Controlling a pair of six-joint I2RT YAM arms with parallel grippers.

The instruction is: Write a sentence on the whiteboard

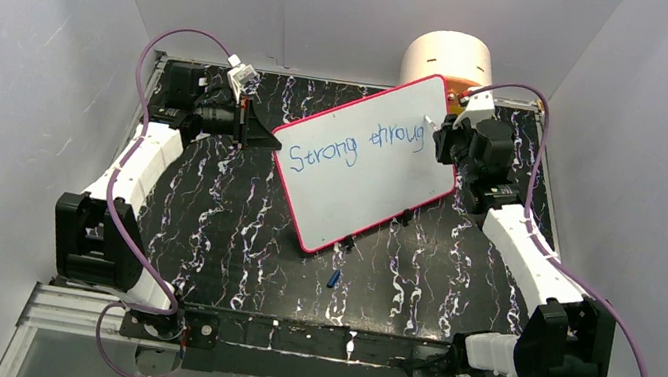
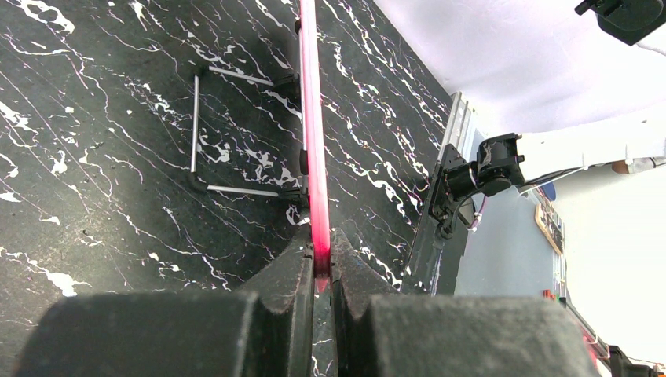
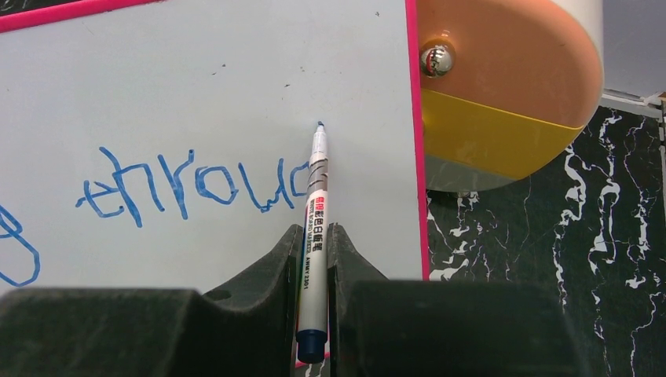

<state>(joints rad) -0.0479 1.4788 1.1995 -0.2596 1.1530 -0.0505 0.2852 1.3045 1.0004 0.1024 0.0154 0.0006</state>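
Black marbled table (image 1: 204,219), top view: whiteboard (image 1: 362,178) skewed, centre-rear. Sentence (image 1: 357,147) so far reads "Strong throug".
Left wrist: left gripper (image 2: 320,251) clamped on whiteboard's pink edge.
Right wrist: right gripper (image 3: 314,236) clenched on blue marker (image 3: 316,196). Tip at board, just above last letter, near right frame. Contact unclear.

1. The table (image 1: 222,232) is seen whole from above, behind the arm bases.
2. The whiteboard (image 2: 312,141) edge is viewed closely from the left gripper (image 2: 320,263).
3. Its face, shared with the top view, is viewed closely from the right gripper (image 3: 314,239).
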